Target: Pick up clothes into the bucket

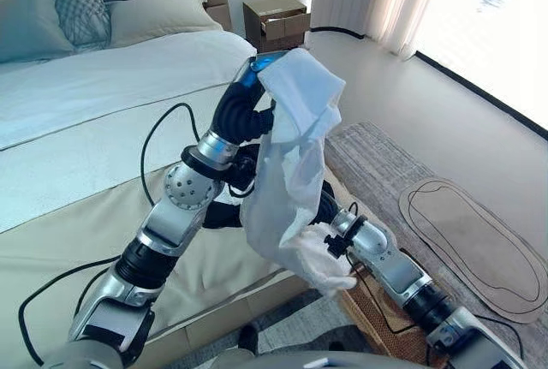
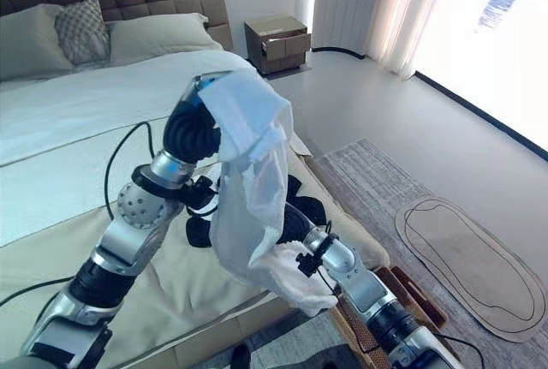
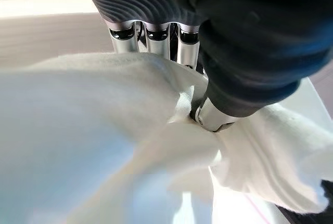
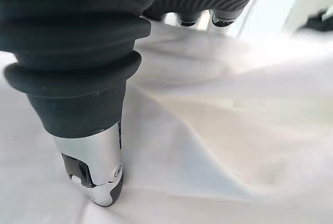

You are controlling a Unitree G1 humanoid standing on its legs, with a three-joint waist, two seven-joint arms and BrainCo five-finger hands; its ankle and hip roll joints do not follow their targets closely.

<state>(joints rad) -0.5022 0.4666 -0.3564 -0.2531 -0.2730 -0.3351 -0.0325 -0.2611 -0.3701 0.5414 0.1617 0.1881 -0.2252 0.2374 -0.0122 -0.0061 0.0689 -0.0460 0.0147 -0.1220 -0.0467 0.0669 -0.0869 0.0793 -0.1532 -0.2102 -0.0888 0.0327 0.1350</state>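
A white garment (image 1: 291, 181) hung lengthwise, top to bottom, above the bed's (image 1: 94, 129) foot edge. The left hand (image 1: 248, 108) pinched its top, raised high. The right hand (image 2: 295, 258) was behind its middle, grip unclear. Open floor (image 1: 402, 104) lay to the right.
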